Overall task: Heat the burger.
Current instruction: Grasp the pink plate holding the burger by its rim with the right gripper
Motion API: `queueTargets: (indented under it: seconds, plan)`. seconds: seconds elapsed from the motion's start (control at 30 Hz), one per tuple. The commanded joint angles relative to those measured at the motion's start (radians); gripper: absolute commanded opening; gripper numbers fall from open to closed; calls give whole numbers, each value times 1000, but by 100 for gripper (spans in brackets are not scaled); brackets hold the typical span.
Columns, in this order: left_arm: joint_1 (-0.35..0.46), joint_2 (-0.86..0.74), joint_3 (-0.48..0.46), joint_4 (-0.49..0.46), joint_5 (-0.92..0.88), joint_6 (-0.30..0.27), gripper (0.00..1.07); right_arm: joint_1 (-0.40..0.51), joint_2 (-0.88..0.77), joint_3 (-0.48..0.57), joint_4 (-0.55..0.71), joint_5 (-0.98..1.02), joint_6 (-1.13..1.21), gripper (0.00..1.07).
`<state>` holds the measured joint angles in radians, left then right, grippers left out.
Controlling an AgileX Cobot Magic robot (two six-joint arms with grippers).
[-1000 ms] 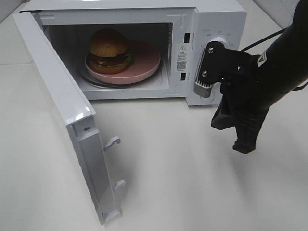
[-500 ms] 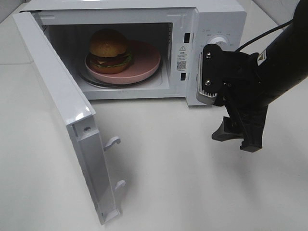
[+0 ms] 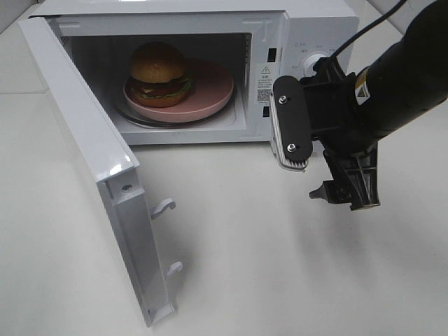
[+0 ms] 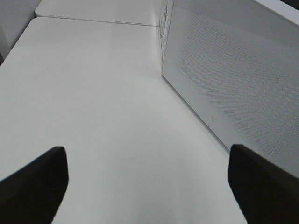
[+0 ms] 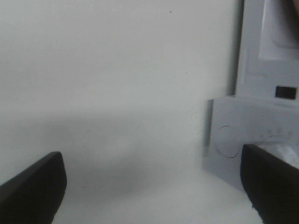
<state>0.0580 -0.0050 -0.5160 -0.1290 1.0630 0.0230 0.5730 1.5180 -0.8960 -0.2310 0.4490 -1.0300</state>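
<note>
While both arms' jaws gape empty, burger [image 3: 158, 72]: glossy golden bun, green lettuce, on pink plate [image 3: 213, 85].

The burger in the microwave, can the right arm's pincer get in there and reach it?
Probably yes. The door hangs wide open, so nothing covers the burger on its pink plate. The right pincer is open beside the opening, in front of the control panel.

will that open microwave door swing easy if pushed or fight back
The door looks thin and side-hinged, so it probably swings lightly. Its latch hooks likely need a firmer final push. The microwave may slide on the smooth tabletop.
</note>
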Motion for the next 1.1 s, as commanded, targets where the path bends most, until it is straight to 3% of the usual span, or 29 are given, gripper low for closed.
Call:
queueTargets:
  seconds: [0.03, 0.47, 0.83, 1.1]
  plan:
    - [0, -6, 1, -5, 6, 1, 85, 22, -6, -11, -128, -61, 63, 96]
    - [0, -6, 1, -5, 6, 1, 85, 22, 97, -165, -120, -65, 62, 93]
    - [0, -6, 1, -5, 6, 1, 85, 79, 242, -277, -122, -102, 63, 92]
    - [0, -6, 1, -5, 6, 1, 85, 79, 390, -417, -122, -102, 66, 91]
